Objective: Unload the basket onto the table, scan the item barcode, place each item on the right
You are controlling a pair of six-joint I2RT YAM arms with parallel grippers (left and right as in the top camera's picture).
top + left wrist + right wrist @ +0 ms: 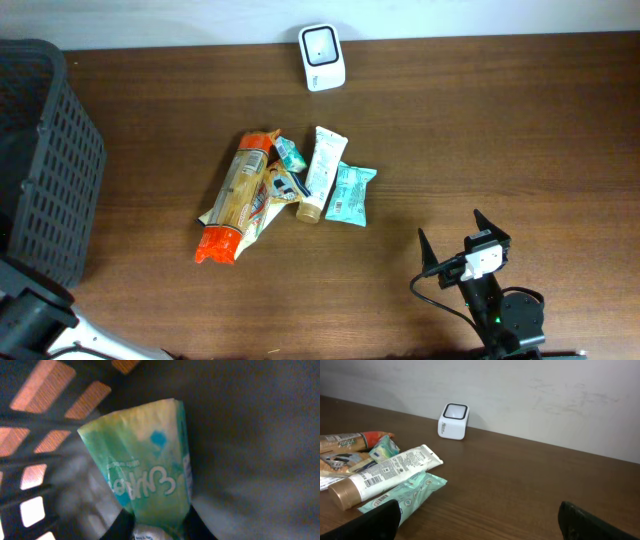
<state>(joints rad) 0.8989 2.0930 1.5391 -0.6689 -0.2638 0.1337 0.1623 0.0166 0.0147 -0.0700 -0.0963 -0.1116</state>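
Packet [145,460] in left pincer [159,527] near basket [35,422]

dark brown wood-grain table [500,130]; white scanner [322,57] at top centre; black slotted basket [50,160] at left; teal packet [350,193]; green-and-white pouch [145,470]; orange-ended tan snack bag [240,190].

The left claw [156,529] pinches a green packet [145,465] between its fingers; the right claw [450,228] sits well above the table, jaws spread wide.
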